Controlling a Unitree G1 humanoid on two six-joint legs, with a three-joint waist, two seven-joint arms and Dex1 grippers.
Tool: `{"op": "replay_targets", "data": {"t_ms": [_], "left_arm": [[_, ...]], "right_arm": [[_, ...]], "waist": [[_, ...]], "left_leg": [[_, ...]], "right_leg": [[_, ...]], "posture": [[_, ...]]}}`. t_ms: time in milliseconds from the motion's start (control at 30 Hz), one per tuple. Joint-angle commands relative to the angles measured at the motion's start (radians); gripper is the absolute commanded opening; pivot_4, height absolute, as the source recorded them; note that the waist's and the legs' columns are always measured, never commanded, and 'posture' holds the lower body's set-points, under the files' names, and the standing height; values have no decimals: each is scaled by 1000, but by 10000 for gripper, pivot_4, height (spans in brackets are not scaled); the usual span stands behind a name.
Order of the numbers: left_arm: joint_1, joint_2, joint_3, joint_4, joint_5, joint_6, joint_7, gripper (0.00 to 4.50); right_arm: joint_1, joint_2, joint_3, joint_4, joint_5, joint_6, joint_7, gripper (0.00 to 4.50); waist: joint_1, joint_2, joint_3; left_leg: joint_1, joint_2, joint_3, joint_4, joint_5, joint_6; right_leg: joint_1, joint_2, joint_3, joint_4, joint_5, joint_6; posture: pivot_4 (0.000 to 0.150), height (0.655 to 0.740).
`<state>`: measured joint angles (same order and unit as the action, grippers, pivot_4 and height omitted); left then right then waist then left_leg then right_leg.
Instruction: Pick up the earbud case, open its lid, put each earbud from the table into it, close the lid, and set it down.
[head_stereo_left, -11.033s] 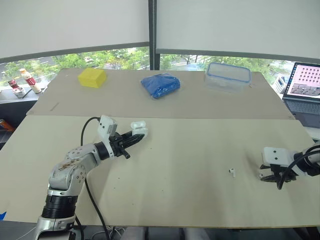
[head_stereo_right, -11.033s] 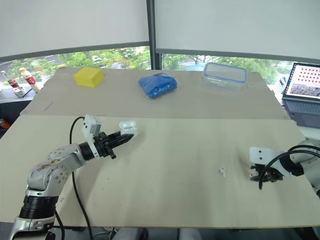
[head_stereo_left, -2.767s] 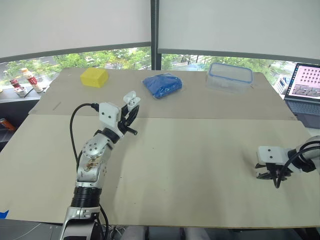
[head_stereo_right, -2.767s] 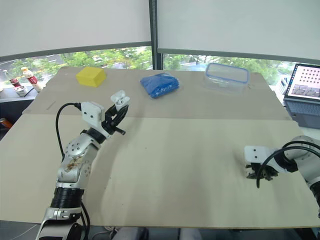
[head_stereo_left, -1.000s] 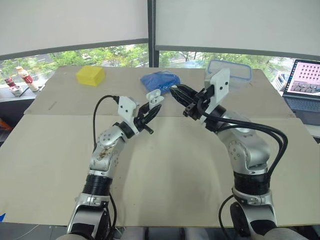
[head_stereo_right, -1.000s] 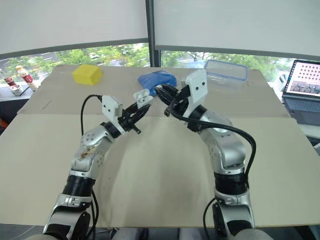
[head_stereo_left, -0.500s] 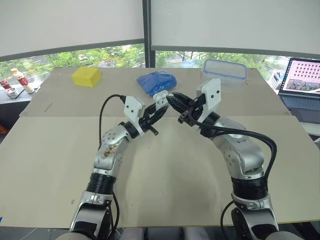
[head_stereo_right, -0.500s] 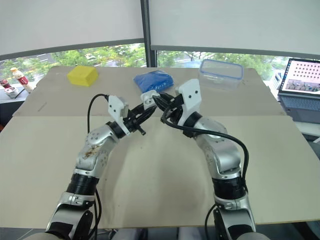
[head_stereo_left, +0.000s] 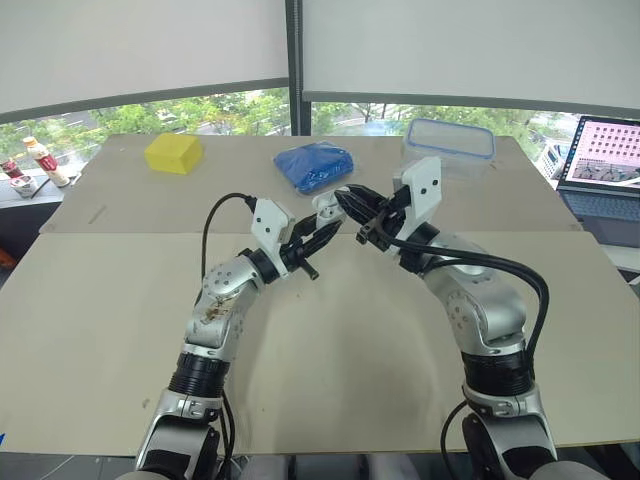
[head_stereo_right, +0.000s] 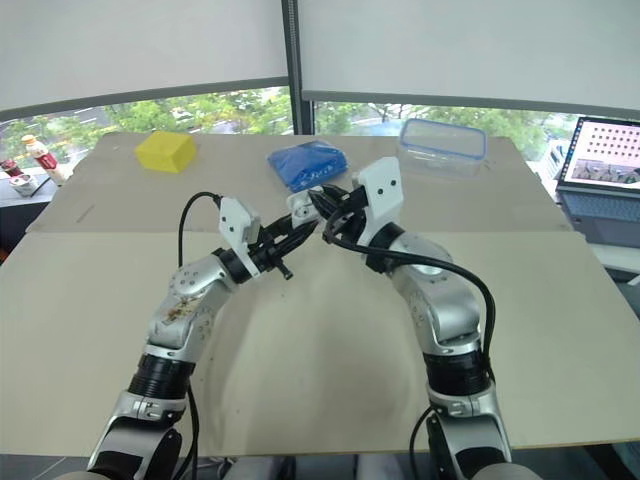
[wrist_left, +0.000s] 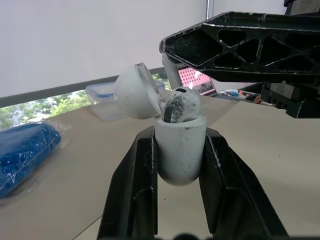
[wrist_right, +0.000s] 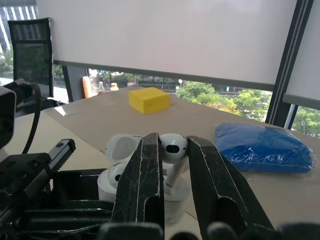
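**Change.** Eleven seconds ago the left gripper (wrist_left: 178, 134) held the earbud case (wrist_left: 179, 150) low over the bench (head_stereo_left: 330, 380), and an earbud lay loose towards the bench's right edge, just beside the right gripper (wrist_right: 172, 137). Both arms have since risen and met above the middle of the bench. In the last few seconds the right gripper's tips have closed in on the case's open mouth.

**Meaning for the task.** One seated earbud (wrist_left: 180, 102) already sits in the case. The second earbud (wrist_right: 173, 146) is now at the mouth, so this is judged to be the last insertion. Closing the lid (wrist_left: 136, 91) and setting the case down remain.

**Left gripper.** Fingers pinch the case's two flanks.

**Right gripper.** Fingers pinch the bulb of the second earbud.

**Earbud case.** Held clear of the bench, towards its far half. Its long axis stands near upright across the left fingers, with the rounded base down. The mouth points up. The lid is hinged back to one side and stands open.

**Second earbud.** Long axis near upright, with the bulb uppermost and the stem pointing down into the case. Whether the stem has entered its socket cannot be told.

**Also on the bench, along the far edge.** Yellow block (head_stereo_left: 173, 153), blue bag (head_stereo_left: 315, 167), clear lidded container (head_stereo_left: 448, 148).
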<state>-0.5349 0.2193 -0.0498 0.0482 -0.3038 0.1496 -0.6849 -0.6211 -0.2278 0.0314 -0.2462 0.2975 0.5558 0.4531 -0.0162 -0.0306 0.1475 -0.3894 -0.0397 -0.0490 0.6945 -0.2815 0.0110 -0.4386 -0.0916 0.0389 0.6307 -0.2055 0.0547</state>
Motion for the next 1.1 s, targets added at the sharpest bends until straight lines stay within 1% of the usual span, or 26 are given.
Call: {"op": "replay_targets", "data": {"t_ms": [33, 500, 967, 1033, 1100], "left_arm": [[-5, -2, 1, -51, -17, -9, -6, 6138], [-6, -5, -1, -51, -31, -6, -24, 6138], [8, -3, 5, -57, -33, -16, -29, 6138], [9, -3, 4, -58, -33, -16, -31, 6138], [8, -4, 3, -56, -33, -16, -32, 6138]], "right_arm": [[-1, -23, 14, -27, -15, -31, 10, 3557], [9, -26, 21, -47, 13, -10, 16, 3557], [37, -60, 52, -41, 0, 7, 33, 3557], [37, -61, 52, -43, 3, 9, 32, 14284], [36, -62, 49, -44, 6, 12, 30, 20817]], "waist": [[0, 0, 0], [0, 0, 0], [0, 0, 0], [0, 0, 0], [1, 0, 0]], "left_leg": [[0, 0, 0, 0, 0, 0], [0, 0, 0, 0, 0, 0], [0, 0, 0, 0, 0, 0], [0, 0, 0, 0, 0, 0], [0, 0, 0, 0, 0, 0]], "right_leg": [[0, 0, 0, 0, 0, 0], [0, 0, 0, 0, 0, 0], [0, 0, 0, -1, 0, 0], [0, 0, 0, -1, 0, 0], [0, 0, 0, -1, 0, 0]], "posture": [[1500, 7400], [1500, 7400], [1500, 7400], [1500, 7400], [1500, 7400]]}}
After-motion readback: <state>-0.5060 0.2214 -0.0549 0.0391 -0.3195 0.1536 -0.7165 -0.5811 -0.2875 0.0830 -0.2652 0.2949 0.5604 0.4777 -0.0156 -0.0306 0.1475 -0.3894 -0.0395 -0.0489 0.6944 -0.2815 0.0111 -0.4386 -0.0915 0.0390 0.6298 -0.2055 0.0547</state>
